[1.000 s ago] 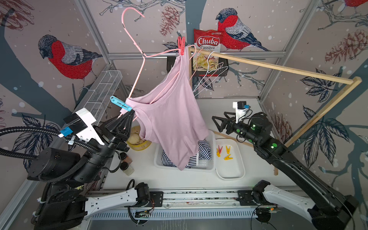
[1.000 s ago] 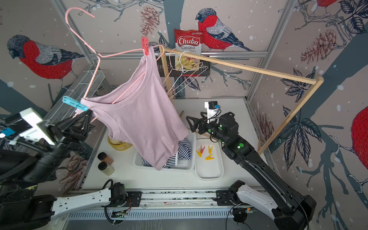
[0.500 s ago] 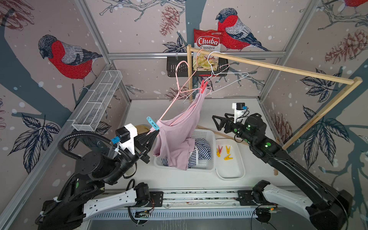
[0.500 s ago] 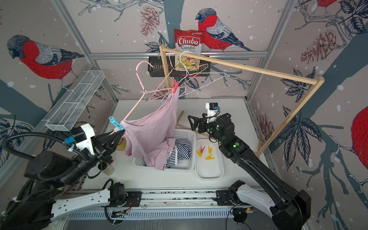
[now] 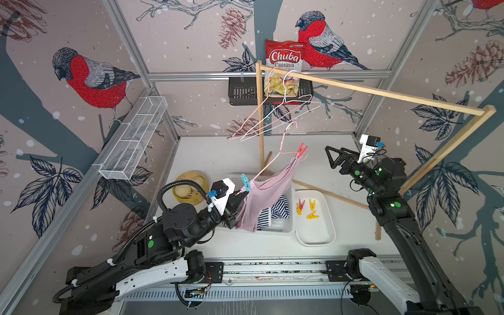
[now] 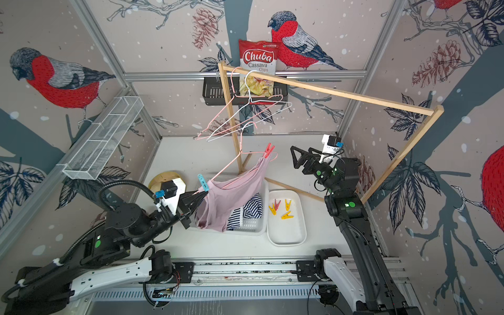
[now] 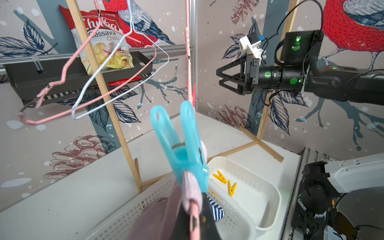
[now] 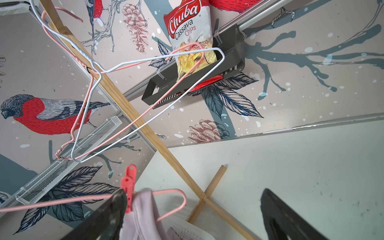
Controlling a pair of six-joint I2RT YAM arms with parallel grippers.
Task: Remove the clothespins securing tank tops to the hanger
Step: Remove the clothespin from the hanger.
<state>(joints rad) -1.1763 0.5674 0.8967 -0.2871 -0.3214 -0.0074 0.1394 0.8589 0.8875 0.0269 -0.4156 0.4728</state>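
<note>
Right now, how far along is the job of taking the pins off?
Done: four pins lie in the tray and a striped top is in the basket. In hand: the left gripper is shut on the pink hanger, and the right gripper hangs open near the red pin. Left: the red pin and the teal pin both clip the pink top on.

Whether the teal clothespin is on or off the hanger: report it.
On: the teal clothespin clamps the mauve top onto the hanger.
</note>
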